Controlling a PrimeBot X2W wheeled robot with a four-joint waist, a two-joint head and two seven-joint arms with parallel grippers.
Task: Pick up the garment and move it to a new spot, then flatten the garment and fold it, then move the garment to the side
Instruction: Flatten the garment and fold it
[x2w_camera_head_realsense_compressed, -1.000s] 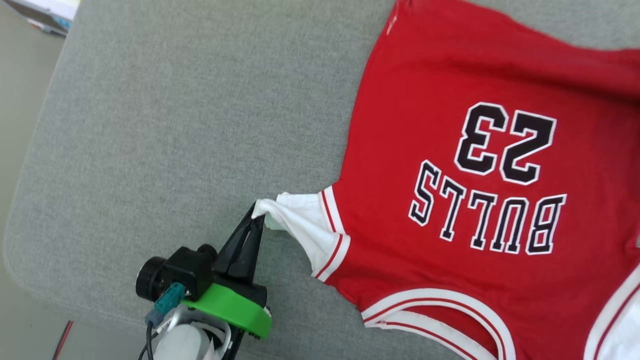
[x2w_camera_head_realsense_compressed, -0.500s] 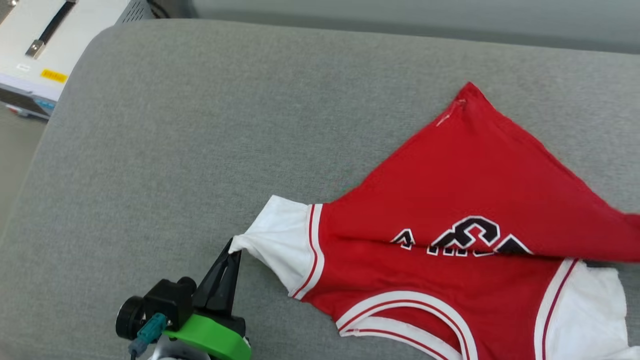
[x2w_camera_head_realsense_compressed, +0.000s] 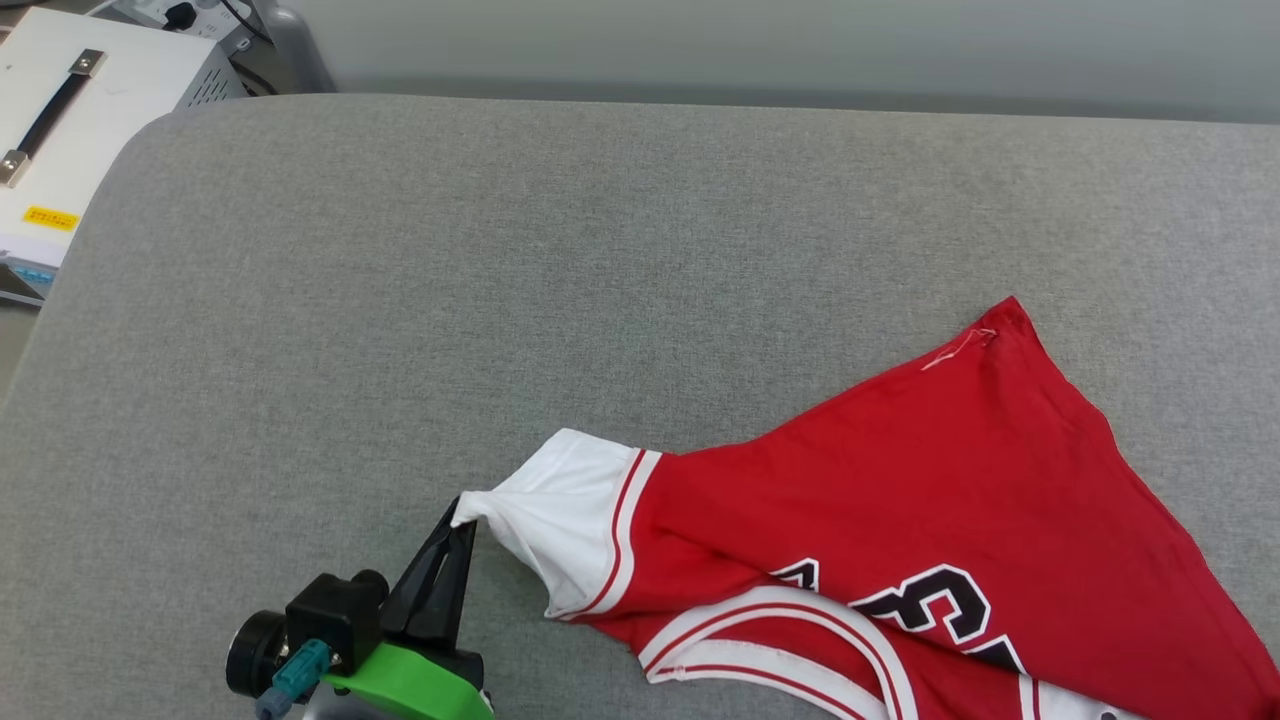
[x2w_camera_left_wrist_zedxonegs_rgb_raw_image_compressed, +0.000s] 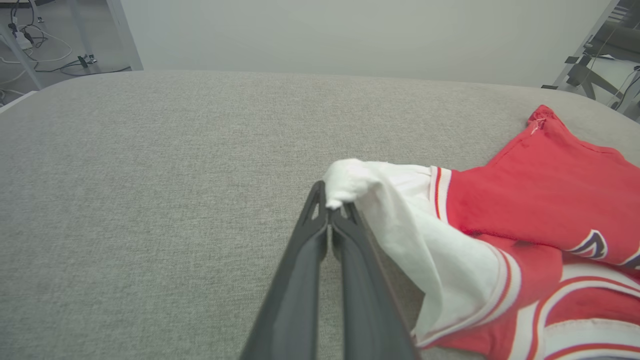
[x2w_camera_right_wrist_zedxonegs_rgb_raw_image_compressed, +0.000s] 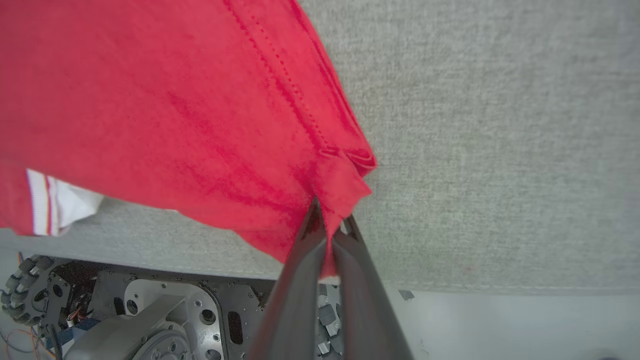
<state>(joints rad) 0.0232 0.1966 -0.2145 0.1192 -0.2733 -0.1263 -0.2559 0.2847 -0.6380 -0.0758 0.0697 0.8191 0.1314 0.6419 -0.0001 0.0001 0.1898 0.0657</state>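
The garment (x2w_camera_head_realsense_compressed: 900, 480), a red shirt with white sleeves and black print, lies partly doubled over at the lower right of the grey padded surface (x2w_camera_head_realsense_compressed: 400, 300). My left gripper (x2w_camera_head_realsense_compressed: 458, 515) is shut on the tip of its white sleeve (x2w_camera_head_realsense_compressed: 560, 510), stretching that sleeve (x2w_camera_left_wrist_zedxonegs_rgb_raw_image_compressed: 400, 220) toward the left; its pinch point (x2w_camera_left_wrist_zedxonegs_rgb_raw_image_compressed: 330, 205) shows in the left wrist view. In the right wrist view, my right gripper (x2w_camera_right_wrist_zedxonegs_rgb_raw_image_compressed: 327, 220) is shut on a red hem corner (x2w_camera_right_wrist_zedxonegs_rgb_raw_image_compressed: 345, 185) of the garment (x2w_camera_right_wrist_zedxonegs_rgb_raw_image_compressed: 150, 100), which hangs above the surface's near edge.
A white equipment case (x2w_camera_head_realsense_compressed: 70, 130) with a black handle stands off the surface's far-left corner. A pale wall runs behind the far edge. Below the near edge, the robot's wheeled base (x2w_camera_right_wrist_zedxonegs_rgb_raw_image_compressed: 125, 310) shows.
The head camera has tilted up, bringing the far edge and wall into view. The garment's far part has been drawn over toward me, hiding most of the print. The left gripper keeps its sleeve grip.
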